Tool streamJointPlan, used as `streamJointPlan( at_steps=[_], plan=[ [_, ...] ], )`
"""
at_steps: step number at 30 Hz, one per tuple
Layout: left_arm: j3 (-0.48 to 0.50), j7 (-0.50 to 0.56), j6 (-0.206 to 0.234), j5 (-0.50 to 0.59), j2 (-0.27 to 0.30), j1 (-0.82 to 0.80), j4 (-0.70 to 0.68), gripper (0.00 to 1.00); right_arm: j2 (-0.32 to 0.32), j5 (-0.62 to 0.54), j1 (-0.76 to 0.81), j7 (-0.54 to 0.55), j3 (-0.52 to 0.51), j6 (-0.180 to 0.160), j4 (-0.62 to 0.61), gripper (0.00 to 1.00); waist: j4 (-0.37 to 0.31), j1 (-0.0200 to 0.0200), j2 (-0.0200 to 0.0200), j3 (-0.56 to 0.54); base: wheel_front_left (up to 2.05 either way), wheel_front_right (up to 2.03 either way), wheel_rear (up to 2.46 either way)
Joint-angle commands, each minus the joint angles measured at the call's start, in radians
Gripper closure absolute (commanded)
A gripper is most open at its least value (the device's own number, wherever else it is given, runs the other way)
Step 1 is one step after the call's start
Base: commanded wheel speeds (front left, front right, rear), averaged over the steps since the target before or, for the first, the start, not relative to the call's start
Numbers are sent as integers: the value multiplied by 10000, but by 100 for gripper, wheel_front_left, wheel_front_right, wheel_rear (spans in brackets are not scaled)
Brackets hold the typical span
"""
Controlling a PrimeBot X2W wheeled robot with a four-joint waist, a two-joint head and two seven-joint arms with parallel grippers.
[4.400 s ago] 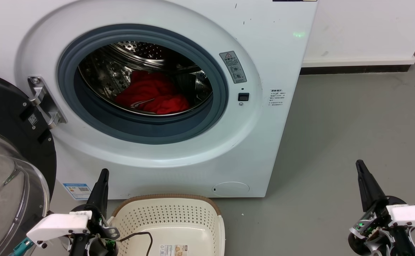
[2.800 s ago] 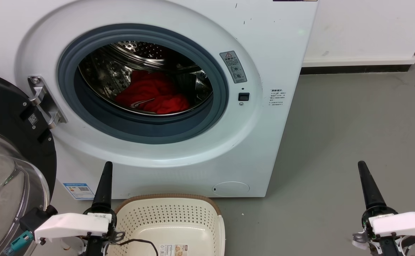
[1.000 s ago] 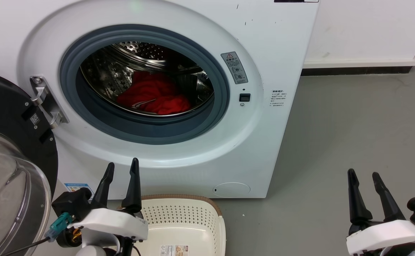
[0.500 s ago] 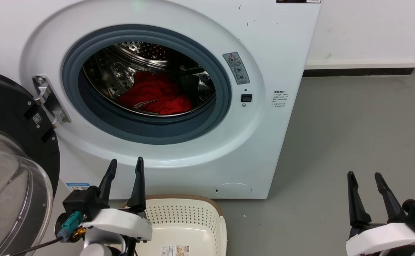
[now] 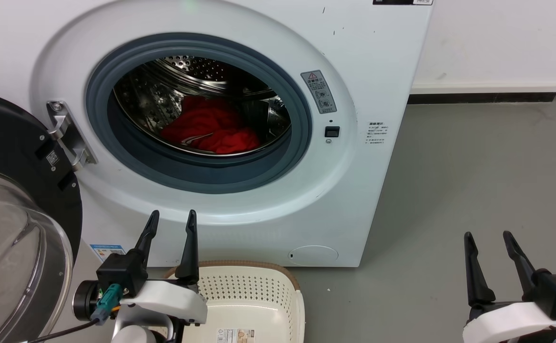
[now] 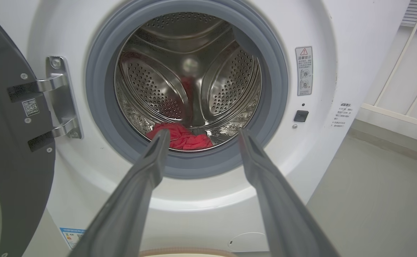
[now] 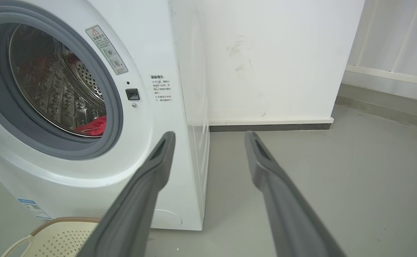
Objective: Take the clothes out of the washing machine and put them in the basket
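The clothes (image 5: 208, 131) lie as a red heap at the bottom of the drum (image 5: 158, 95) of the washing machine (image 5: 368, 76), spread more side to side than deep. From our left gripper (image 5: 173, 213) they sit ahead and higher, nearly in line with its jaws, which stand apart and empty. Our right gripper (image 5: 487, 234), jaws likewise apart, hangs well off to the side, so we judge the left nearer. The basket (image 5: 239, 263) sits just beside the left gripper
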Motion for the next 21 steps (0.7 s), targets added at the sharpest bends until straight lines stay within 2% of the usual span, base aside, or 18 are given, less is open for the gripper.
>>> streamJointPlan(
  at_steps=[1,15,21],
  plan=[
    [-27,-103,84,228,27,-123,-3,0,-39,-229,52,-49,-13,-3,-92,0,-1,0,-1,-6,0,0,0],
    [9,-344,269,1022,29,-99,188,0,-37,-1242,156,-221,6,-3,-185,0,-13,0,-1,12,0,0,0],
    [24,-330,304,880,27,-119,293,0,-35,-1078,100,-245,37,-3,-113,0,1,0,-1,35,0,0,0]
  ],
)
